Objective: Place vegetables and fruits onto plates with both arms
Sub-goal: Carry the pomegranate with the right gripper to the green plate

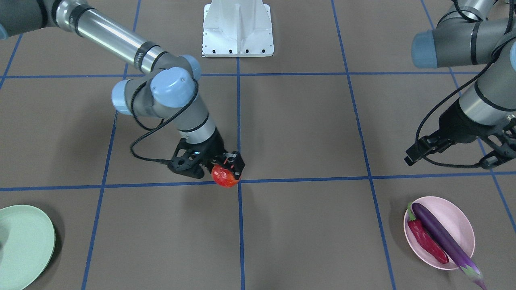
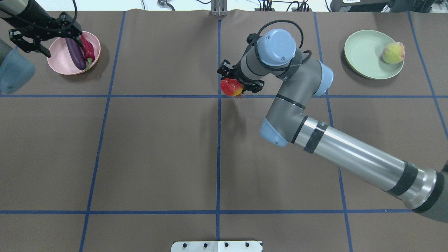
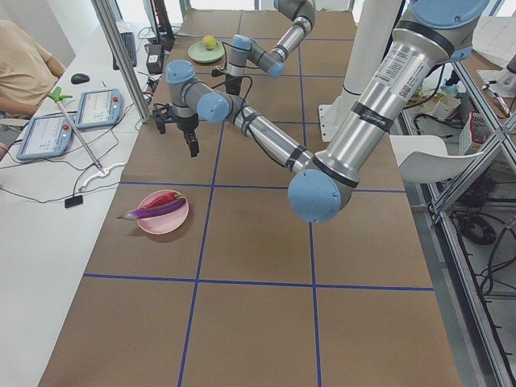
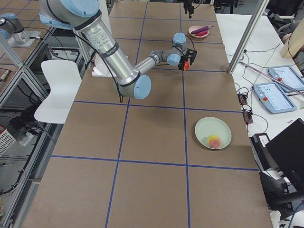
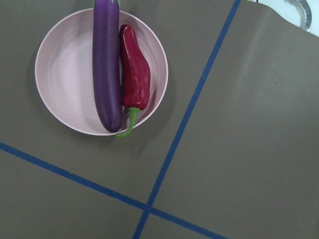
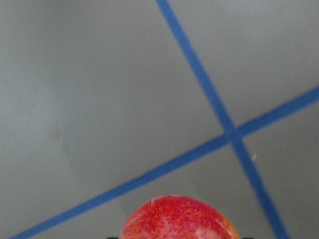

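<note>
Right fingers (image 1: 236, 163) pinch the round fruit (image 1: 224, 177) over the table (image 1: 302, 133), centrally; left fingers (image 1: 415, 153) hang spread. Carry it to the green plate (image 2: 364, 52) (peach (image 2: 393, 53) near one edge), then release low.

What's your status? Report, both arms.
Right end effector shut on red fruit, held above mid-table. Left end effector open, raised near pink plate; eggplant, chili in it. Peach on green plate; nothing seen blocking.
</note>
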`<action>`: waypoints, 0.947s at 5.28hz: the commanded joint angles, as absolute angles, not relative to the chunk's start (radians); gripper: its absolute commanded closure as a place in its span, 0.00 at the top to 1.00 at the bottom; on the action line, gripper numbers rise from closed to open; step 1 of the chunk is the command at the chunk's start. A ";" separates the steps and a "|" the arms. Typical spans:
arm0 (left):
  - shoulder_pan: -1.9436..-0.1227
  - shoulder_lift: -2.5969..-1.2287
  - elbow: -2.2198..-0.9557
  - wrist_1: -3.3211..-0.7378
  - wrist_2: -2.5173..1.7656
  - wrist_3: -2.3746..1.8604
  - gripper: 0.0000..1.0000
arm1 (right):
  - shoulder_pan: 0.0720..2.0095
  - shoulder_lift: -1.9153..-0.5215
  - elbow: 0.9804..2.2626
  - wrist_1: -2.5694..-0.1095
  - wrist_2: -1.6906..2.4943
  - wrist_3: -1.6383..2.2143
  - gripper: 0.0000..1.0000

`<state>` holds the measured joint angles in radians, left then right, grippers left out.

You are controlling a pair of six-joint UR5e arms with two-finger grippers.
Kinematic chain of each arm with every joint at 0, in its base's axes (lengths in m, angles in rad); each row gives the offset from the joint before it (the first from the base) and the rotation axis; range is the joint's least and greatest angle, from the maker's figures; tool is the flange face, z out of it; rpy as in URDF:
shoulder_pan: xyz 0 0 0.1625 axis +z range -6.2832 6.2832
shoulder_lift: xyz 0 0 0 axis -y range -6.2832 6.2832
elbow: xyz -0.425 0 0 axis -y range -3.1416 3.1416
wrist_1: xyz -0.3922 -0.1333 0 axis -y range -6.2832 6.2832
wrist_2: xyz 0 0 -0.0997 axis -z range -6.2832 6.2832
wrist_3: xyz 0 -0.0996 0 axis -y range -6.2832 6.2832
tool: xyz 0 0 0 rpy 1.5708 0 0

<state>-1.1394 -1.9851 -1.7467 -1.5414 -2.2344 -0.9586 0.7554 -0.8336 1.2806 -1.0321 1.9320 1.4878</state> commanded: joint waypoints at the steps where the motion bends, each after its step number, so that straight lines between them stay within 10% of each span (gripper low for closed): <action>1: -1.135 -1.927 -1.798 -1.540 -2.227 -0.894 1.00 | 0.976 -0.995 1.267 -1.064 2.055 1.135 0.00; 5: -1.132 -1.927 -1.798 -1.542 -2.227 -0.900 1.00 | 1.175 -1.048 1.110 -1.203 2.094 0.816 0.00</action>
<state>-1.1326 -1.9257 -1.7978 -1.5417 -2.2273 -0.8980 1.1731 -1.0481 1.1639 -1.1982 2.0957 0.8314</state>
